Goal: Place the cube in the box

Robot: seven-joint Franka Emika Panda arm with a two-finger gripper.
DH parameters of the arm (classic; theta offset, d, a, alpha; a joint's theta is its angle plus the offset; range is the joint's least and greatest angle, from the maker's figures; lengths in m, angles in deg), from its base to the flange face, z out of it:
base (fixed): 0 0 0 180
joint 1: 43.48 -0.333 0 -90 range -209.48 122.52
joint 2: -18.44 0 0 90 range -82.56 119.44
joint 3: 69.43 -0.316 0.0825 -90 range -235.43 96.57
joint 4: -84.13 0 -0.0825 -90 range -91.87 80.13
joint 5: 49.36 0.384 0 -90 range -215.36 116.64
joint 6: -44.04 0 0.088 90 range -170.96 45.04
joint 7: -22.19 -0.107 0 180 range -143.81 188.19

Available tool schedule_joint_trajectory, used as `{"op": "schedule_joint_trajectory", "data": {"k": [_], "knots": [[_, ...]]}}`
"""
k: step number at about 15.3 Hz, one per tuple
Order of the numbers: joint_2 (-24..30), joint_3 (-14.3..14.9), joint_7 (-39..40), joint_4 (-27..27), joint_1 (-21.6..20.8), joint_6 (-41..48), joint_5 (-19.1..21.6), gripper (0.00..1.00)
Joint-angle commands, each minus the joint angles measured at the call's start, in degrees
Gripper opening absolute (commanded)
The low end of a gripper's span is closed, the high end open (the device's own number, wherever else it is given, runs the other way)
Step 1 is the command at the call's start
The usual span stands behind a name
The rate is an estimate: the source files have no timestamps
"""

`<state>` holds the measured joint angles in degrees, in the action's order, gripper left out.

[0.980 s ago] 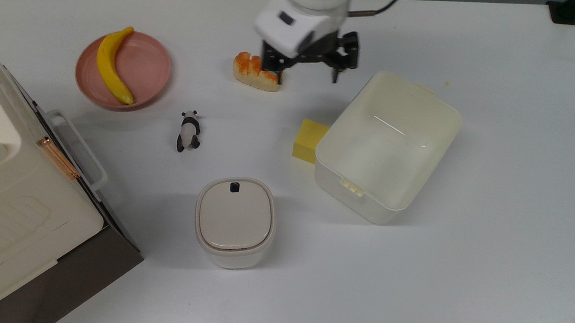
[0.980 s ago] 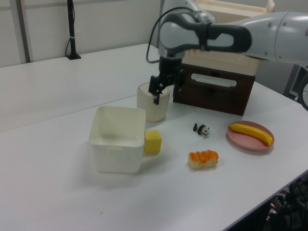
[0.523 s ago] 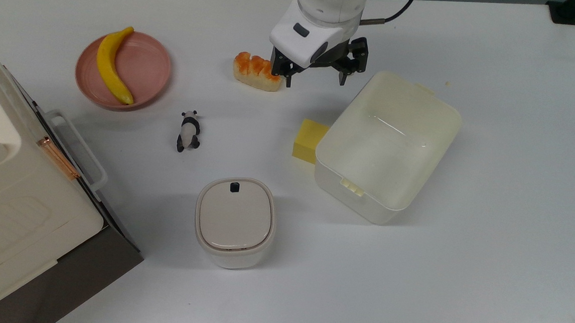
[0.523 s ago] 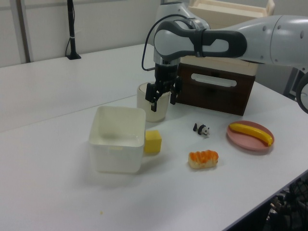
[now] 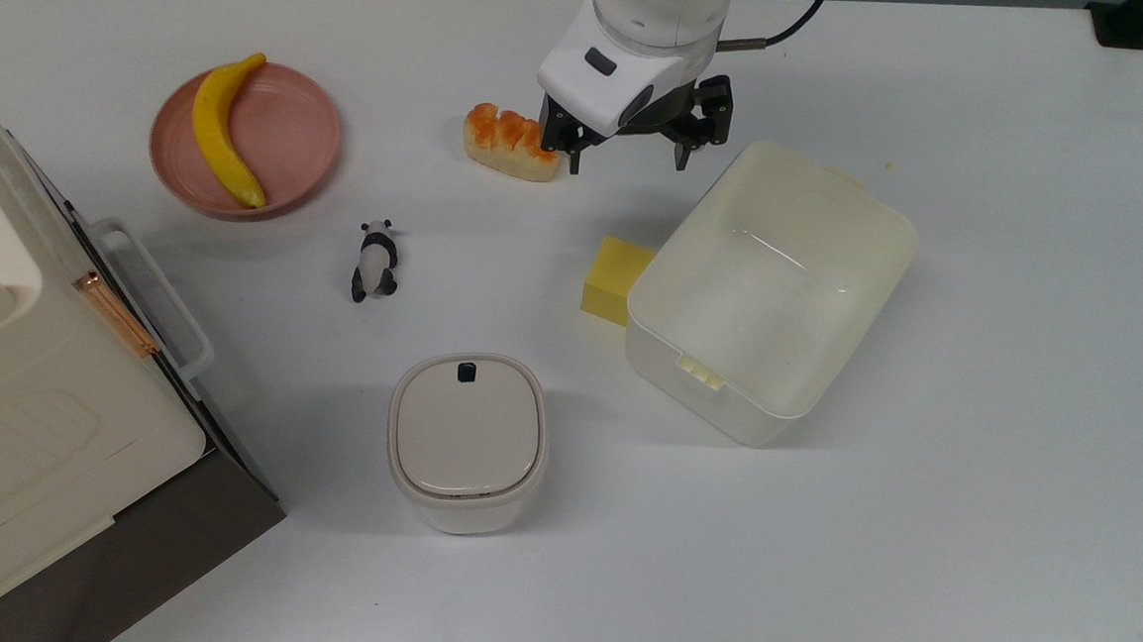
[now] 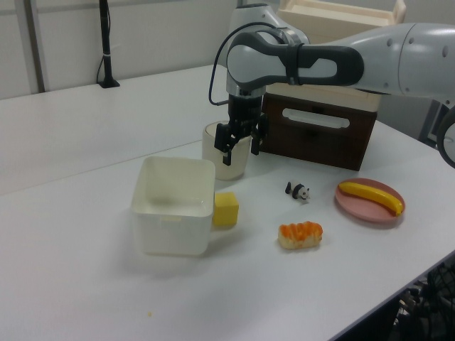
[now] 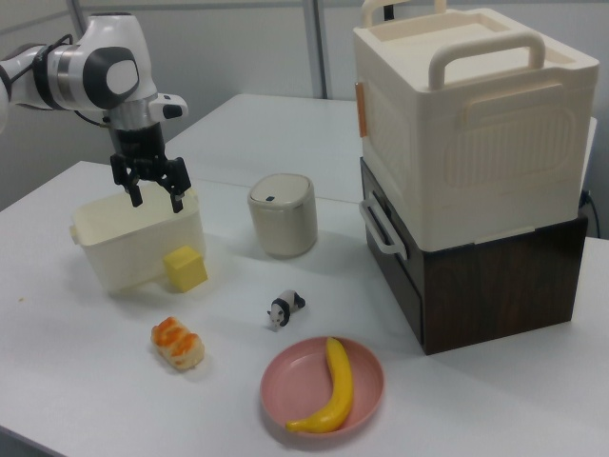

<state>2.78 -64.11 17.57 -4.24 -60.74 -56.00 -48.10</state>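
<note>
Top view, left to right: bread piece [image 5: 509,143] on bench [image 5: 968,484]; claw [image 5: 627,160] above bench beside it, fingers spread wide, holding nothing; cube [image 5: 614,279] on bench, touching box [image 5: 809,403] wall, outside box.

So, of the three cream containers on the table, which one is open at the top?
The box, the wide lidless tub beside the yellow cube. The small bin has its lid on, and the big case with the copper latch is closed.
</note>
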Motion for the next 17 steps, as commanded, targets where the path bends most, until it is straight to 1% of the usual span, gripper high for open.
{"op": "schedule_joint_trajectory", "data": {"k": [1,3,6,8,13,17], "knots": [[0.72,0.39,0.22,-1.1,-1.11,0.28,-0.29,1.0],[0.19,0.39,0.31,-1.1,-1.9,0.02,-0.29,1.0],[0.1,0.39,1.28,-1.02,-1.55,0.11,-0.37,1.0],[0.45,0.48,3.81,-0.93,-1.29,0.45,-0.46,1.0],[1.16,0.92,15.32,-0.93,-1.46,0.81,-1.25,1.0],[0.81,0.57,27.71,-1.1,-2.43,1.6,-2.13,1.0]]}}
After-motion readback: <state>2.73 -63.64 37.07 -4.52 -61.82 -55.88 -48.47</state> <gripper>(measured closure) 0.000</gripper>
